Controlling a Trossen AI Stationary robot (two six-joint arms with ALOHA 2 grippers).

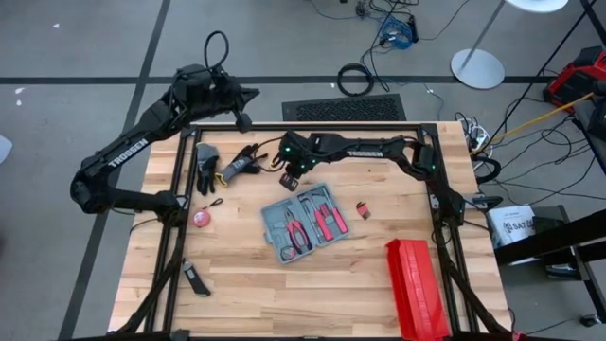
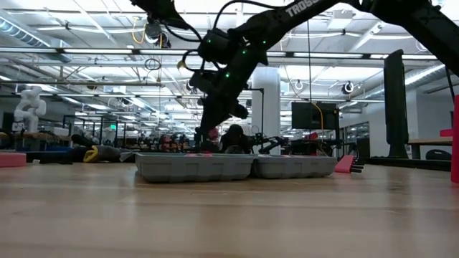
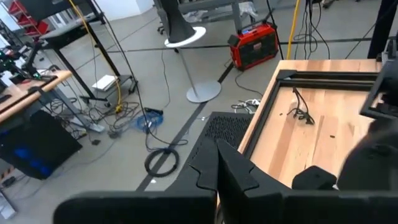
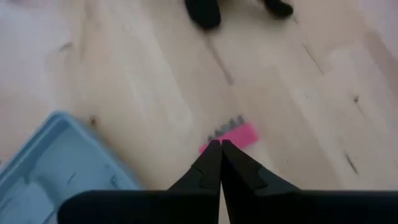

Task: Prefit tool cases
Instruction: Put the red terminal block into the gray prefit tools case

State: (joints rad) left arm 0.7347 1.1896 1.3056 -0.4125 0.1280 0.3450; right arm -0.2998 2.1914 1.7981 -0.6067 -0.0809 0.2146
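While the flat blue-grey plastic tool case [image 1: 305, 224] lay open near the middle of the pale wooden table [image 1: 284, 303], with red-handled pliers in its grey moulded slots, the right gripper [image 1: 291, 180] hung low just beyond the case's far edge. Its two dark fingers [image 4: 211, 165] were clenched together, tip to tip, by a small flat pink piece with a toothed edge [image 4: 229, 137]; whether the tips actually pinched it and held it up off the wood I could not tell. From table height that arm reached down right behind the case [image 2: 233, 166].

Farther from the case, past the table's far corner, the left gripper [image 3: 217, 180] waited over the grey floor, its fingers pressed closed on nothing. Beside the case lay a small red-and-black object [image 1: 363, 209], and nearer the front edge stood a long red ribbed box [image 1: 414, 288]. Black-and-grey gloves [image 1: 225, 167] rested beyond the case.
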